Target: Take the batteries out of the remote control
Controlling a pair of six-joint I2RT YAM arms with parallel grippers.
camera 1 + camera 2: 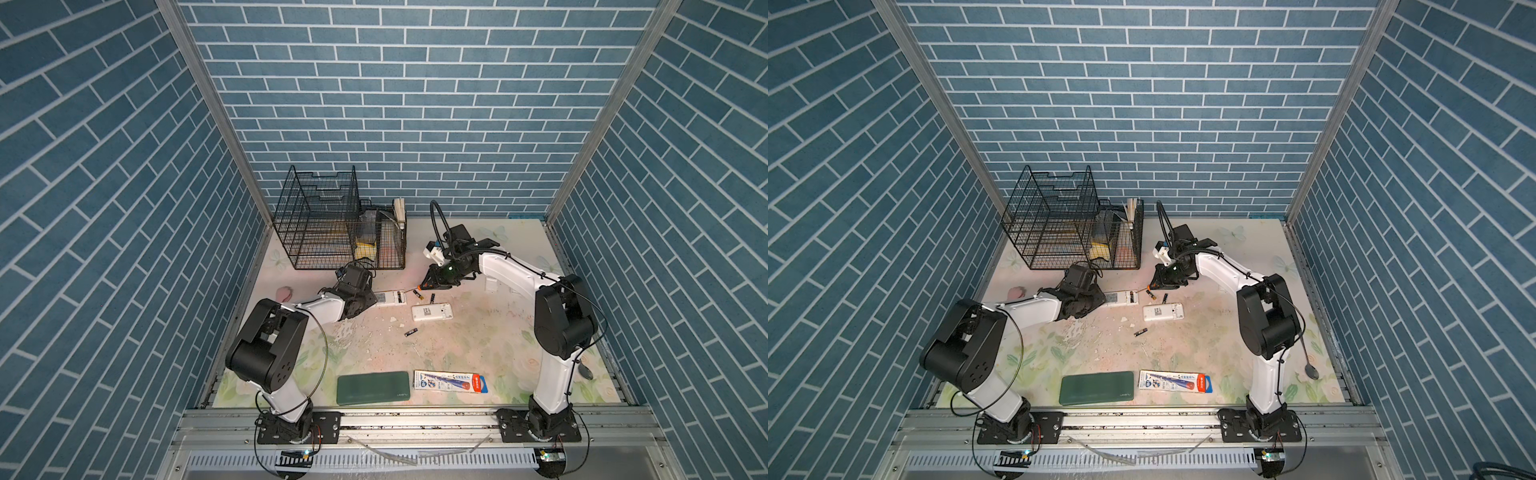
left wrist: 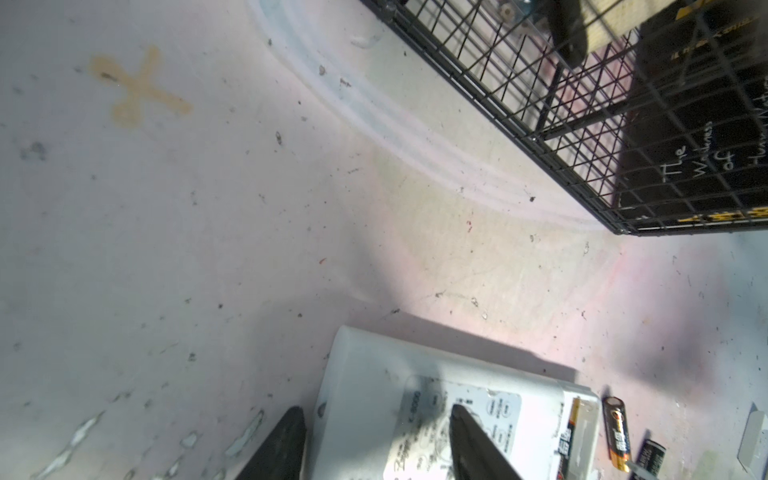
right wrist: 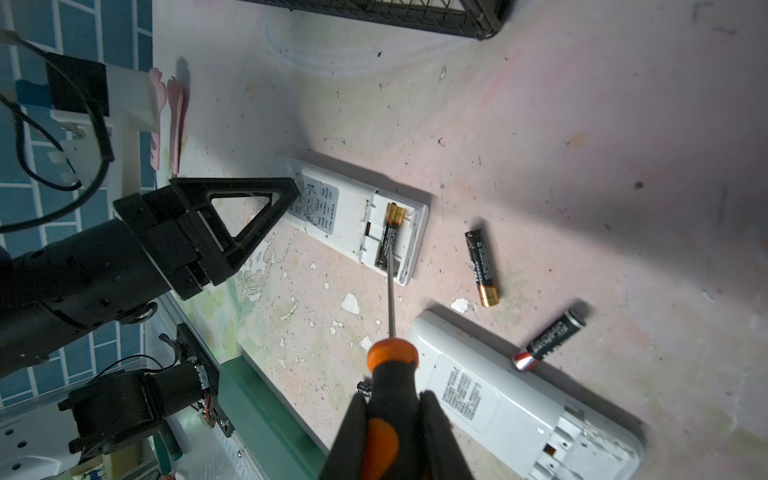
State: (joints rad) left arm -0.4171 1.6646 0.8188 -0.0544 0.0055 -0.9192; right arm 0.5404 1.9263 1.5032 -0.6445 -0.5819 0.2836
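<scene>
A white remote control [image 1: 390,298] [image 3: 332,216] lies face down with its compartment open and one battery [image 3: 388,235] [image 2: 571,428] inside. My left gripper [image 1: 371,301] [image 2: 374,409] stands open over the remote's other end, one finger [image 2: 469,440] on the label and the other beside the end. My right gripper [image 1: 428,284] [image 3: 394,395] is shut on an orange-and-black screwdriver [image 3: 392,357], whose tip rests at that battery. Loose batteries [image 1: 417,294] [image 1: 432,297] [image 1: 411,331] lie nearby, beside a second white remote [image 1: 432,311] with an empty compartment.
A black wire basket [image 1: 320,224] stands at the back left, close behind the left gripper. A green case [image 1: 372,387] and a pen packet [image 1: 451,381] lie near the front edge. A pink scrap [image 1: 284,293] sits left, a spoon [image 1: 1310,370] right.
</scene>
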